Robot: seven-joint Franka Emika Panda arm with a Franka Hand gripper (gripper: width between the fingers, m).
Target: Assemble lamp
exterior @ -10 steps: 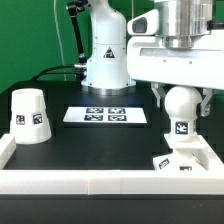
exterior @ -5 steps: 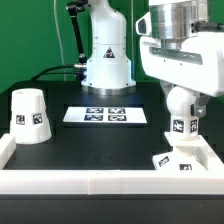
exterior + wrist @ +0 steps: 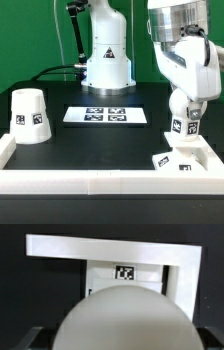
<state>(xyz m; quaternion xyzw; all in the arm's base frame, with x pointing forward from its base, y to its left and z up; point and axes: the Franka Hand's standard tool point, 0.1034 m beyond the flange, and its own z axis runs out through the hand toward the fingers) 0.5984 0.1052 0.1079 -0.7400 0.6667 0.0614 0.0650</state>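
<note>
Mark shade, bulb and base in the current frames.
shade (image 3: 28,104): exterior view, on its side wall.
bulb (image 3: 180,112): exterior view, on its white body below the round head.
base (image 3: 199,158): exterior view, on its flat top beside the bulb.

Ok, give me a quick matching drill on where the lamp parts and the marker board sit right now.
Things:
1 shade
2 bulb
3 base
4 marker board

Places:
A held in the tool, above the base
B centre, flat
C exterior view's left, standing alone
D exterior view's right, lying low

Pairs: 1-C; 2-A; 3-D; 4-B
</note>
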